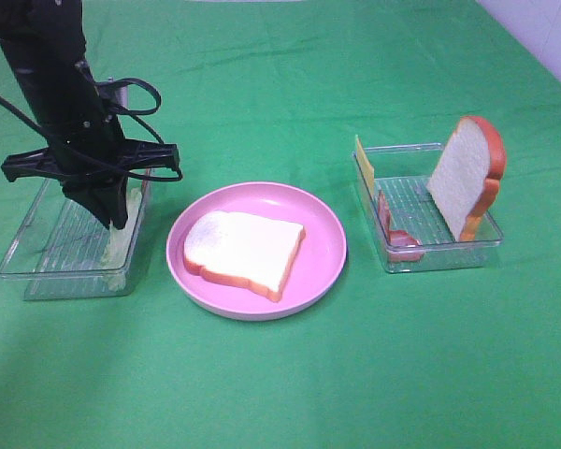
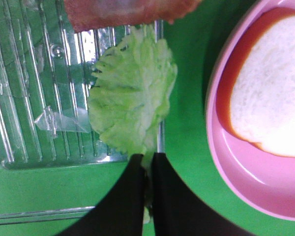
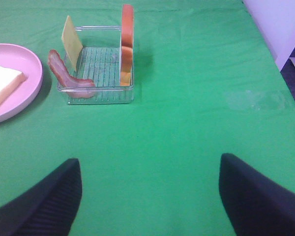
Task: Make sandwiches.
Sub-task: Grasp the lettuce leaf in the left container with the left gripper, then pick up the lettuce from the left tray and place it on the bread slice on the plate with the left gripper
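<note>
L gripper [image 2: 148,161] clamped on lettuce [image 2: 132,98] edge; leaf likely light, floppy, so lift slow; R gripper [image 3: 150,169] jaws apart.

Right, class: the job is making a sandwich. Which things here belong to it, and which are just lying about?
Belong: flat white bread slice; upright white bread slice; pale green lettuce leaf, pinched by the left gripper; pinkish-red bacon strip; yellow cheese square.
Just there: round pink plate; clear plastic left tray; clear plastic right tray; green cloth.
</note>
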Available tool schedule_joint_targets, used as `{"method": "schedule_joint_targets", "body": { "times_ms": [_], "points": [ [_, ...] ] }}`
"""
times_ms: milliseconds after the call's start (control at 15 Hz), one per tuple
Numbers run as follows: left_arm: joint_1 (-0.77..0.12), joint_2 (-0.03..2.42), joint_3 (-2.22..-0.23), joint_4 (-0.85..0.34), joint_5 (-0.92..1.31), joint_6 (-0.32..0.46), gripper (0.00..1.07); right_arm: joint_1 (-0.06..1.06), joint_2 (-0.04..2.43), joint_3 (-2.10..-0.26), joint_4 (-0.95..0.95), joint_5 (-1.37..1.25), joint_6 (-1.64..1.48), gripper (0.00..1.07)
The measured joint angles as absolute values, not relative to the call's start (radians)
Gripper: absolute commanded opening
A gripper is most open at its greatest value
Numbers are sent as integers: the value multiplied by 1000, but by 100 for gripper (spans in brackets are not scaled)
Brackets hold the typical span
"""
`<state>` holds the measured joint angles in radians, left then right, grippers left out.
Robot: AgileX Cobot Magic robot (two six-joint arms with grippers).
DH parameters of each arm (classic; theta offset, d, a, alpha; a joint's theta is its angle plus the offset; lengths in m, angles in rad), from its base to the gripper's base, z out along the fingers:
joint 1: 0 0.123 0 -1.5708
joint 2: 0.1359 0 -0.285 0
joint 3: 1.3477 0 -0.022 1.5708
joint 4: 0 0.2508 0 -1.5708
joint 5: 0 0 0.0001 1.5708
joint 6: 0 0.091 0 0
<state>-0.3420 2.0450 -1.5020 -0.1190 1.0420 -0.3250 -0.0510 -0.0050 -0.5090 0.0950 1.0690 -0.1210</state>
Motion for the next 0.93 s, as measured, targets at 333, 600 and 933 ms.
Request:
{"method": "schedule_joint_targets", "body": {
  "times_ms": [333,600,933],
  "points": [
    [-342,2039,-1502,-167,1045,-296,0,-51,-5,-509,95,1069,-121,74],
    [-342,1927,-1501,-219,1070,-276,0,-51,-5,-509,95,1069,-121,74],
    [-342,1841,-1501,-594,1005,11,0,-51,-5,-509,95,1069,-121,74]
  ]
}}
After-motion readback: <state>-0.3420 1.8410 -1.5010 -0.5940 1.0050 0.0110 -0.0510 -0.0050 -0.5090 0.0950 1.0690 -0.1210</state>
